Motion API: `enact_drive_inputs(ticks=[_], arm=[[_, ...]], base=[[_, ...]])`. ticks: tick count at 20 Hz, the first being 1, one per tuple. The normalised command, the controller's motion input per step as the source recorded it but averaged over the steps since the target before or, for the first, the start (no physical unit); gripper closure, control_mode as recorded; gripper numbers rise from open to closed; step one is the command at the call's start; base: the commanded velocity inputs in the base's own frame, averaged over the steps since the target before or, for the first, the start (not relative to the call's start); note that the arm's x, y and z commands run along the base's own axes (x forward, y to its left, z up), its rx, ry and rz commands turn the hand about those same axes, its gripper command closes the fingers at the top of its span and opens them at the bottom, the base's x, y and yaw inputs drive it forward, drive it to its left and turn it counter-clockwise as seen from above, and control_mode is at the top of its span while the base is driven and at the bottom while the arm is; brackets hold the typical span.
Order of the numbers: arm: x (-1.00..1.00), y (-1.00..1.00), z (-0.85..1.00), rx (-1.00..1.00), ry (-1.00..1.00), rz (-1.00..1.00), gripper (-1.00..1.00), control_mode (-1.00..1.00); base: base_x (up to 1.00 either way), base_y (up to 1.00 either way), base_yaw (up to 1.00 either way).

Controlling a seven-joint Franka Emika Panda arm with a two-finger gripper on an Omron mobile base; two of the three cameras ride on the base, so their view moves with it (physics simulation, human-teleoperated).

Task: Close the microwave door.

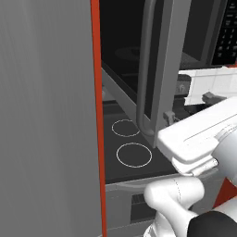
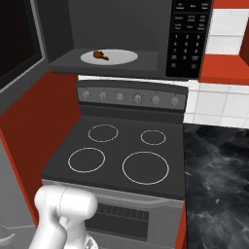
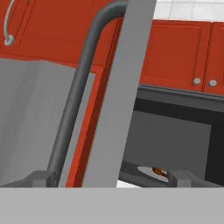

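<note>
now microwave door [image 3: 127, 92] edge and handle [image 3: 74, 96] between the fingers [image 3: 41, 178], spread wide, not gripping

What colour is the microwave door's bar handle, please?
Grey; the handle shows best in the hand view.

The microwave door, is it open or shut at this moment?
Open. The microwave door swings out from the microwave, whose cavity is exposed, with a white plate of food visible inside.

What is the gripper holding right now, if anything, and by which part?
Nothing is held. In the hand view the gripper is open, its fingertips straddling the edge of the open microwave door beside the bar handle, not clamped on either.
</note>
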Motion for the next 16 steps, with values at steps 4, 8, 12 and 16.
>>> enact_drive_inputs(ticks=[4, 8, 12, 16], arm=[[0.59, 0.22, -0.05, 0.0, 0.02, -0.15, -1.0, -1.0], [0.8, 0.04, -0.15, 0.0, 0.03, -0.2, -1.0, -1.0], [0.91, -0.27, -0.18, 0.0, 0.05, -0.21, -1.0, -1.0], [0.78, -0.7, -0.15, 0.02, 0.07, -0.2, -1.0, -1.0]], base=[[0.0, 0.0, 0.0], [0.0, 0.0, 0.0], [0.0, 0.0, 0.0], [0.0, 0.0, 0.0]])
